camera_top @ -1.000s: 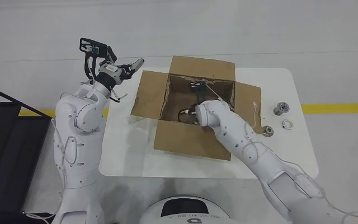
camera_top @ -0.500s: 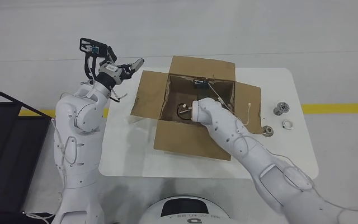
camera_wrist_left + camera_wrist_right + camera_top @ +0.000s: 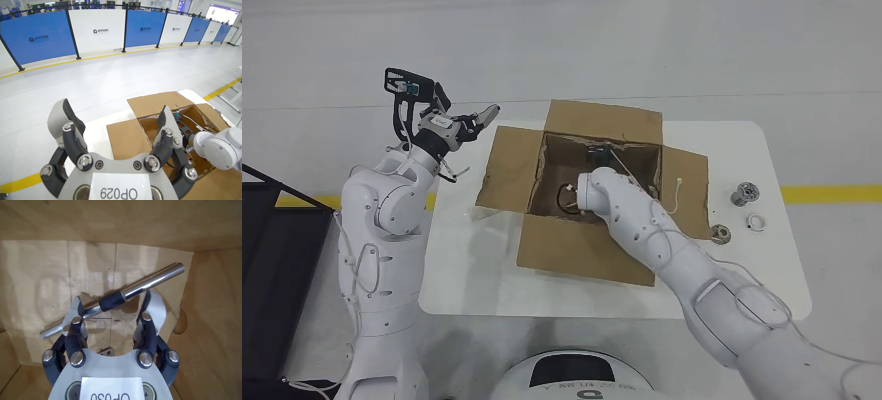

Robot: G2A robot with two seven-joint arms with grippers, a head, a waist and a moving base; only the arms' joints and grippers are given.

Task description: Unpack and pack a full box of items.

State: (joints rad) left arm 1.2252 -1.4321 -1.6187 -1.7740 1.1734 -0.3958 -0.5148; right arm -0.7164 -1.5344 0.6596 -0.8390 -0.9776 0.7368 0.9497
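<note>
The left arm (image 3: 392, 195) stretches forward along the table's left side, only slightly bent. The left hand (image 3: 117, 111) is held up in the air, its two fingers spread wide. The right arm (image 3: 662, 240) stretches forward and inward, with the wrist bent downward. The right hand (image 3: 113, 296) points down, its fingers parted.

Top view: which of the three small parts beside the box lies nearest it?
The dark round part, just off the box's flap; the spool and the white ring lie farther out.
</note>
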